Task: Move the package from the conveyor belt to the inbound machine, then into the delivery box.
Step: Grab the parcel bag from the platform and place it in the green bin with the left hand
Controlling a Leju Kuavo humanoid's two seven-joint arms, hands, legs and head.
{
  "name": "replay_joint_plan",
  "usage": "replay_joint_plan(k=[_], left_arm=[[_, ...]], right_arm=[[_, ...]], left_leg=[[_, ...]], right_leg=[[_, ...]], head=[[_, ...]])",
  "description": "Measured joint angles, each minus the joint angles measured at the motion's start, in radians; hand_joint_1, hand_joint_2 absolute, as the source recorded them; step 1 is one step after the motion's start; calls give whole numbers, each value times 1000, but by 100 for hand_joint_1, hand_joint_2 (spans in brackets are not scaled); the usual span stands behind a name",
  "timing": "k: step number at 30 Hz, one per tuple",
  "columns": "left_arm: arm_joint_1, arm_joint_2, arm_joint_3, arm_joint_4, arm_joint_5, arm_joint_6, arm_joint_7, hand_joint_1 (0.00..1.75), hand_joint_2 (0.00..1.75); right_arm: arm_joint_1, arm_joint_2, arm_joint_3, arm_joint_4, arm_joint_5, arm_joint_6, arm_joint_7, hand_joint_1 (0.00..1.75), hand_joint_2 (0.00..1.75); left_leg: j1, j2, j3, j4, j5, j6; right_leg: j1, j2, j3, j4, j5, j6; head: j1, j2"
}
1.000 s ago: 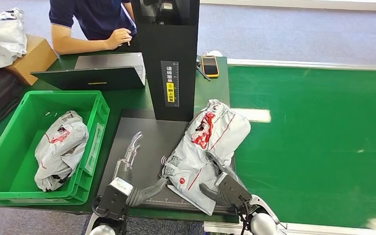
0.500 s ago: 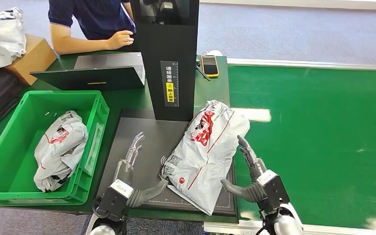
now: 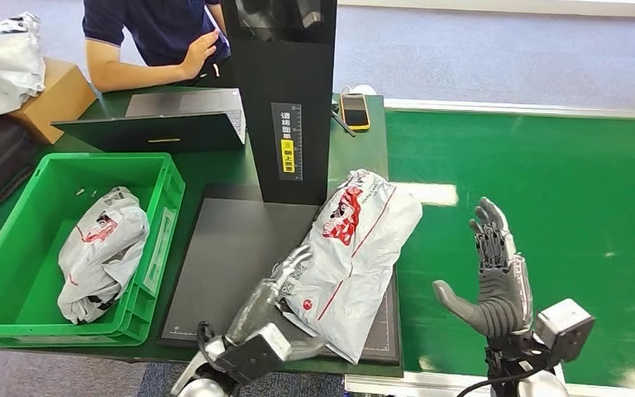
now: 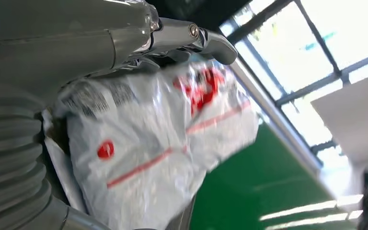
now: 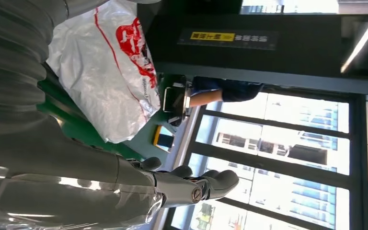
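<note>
the green box (image 3: 16, 281) on the left already has one grey bag (image 3: 99, 248) inside. next, the package (image 3: 351, 248) lies on the black machine plate (image 3: 223, 248), off the belt, so the first move looks done. the left hand (image 3: 274, 291) presses its edge; i cannot tell if it grips. the right hand (image 3: 496, 277) is wide, holding nothing, over the green belt (image 3: 546, 182). the box trip is left.

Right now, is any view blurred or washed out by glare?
Head view: sharp, with a bright glare patch on the green conveyor belt. Left wrist view: the package is motion-blurred and the windows overexposed. Right wrist view: sharper, windows bright.
</note>
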Motion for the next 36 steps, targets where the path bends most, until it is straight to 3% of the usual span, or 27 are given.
replay_joint_plan(k=[14,22,30,36], left_arm=[[-186,-16,-242,260,-43,-78,-30,0,175],[-229,-19,-304,309,-31,-69,-46,0,175],[-246,-1,-305,282,-17,20,-76,0,175],[-250,30,-283,181,-238,199,51,0,175]], right_arm=[[49,50,-104,-68,-52,105,-16,0,175],[81,67,-106,-108,-13,125,-25,0,175],[105,79,-107,-135,5,124,-27,0,175],[120,87,-116,-143,4,133,-24,0,175]], left_leg=[[0,0,0,0,0,0],[0,0,0,0,0,0],[0,0,0,0,0,0],[0,0,0,0,0,0]], right_leg=[[0,0,0,0,0,0],[0,0,0,0,0,0],[0,0,0,0,0,0],[0,0,0,0,0,0]], head=[[0,0],[0,0],[0,0],[0,0]])
